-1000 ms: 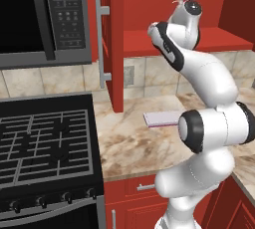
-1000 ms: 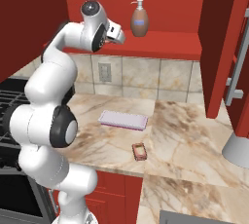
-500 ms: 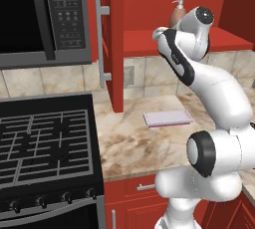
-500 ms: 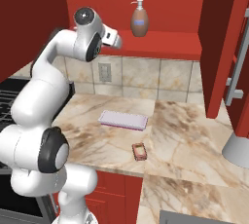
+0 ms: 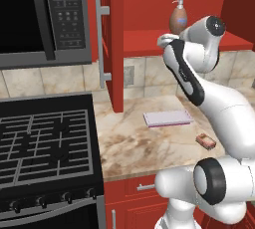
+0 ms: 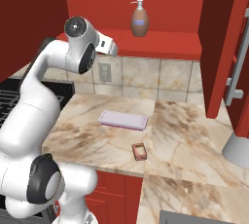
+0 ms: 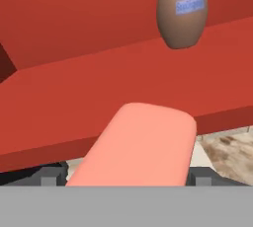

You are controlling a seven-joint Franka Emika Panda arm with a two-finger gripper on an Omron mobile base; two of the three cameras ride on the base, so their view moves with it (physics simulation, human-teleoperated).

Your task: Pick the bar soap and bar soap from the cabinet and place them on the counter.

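With our end effector [image 7: 127, 179] spread wide around a salmon bar soap [image 7: 136, 144] at the cabinet shelf [image 7: 59, 107] edge below the pump bottle [image 7: 182, 10], we judge it light, stiff, slippery, best pinched across its flat sides; the other bar soap [image 6: 139, 151] lies on the worktop [image 6: 185, 135].

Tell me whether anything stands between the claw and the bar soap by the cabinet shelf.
Nothing visible does. The bar soap is held off the red shelf, right between the fingertips of the claw. The pump bottle stands farther back, beyond the bar.
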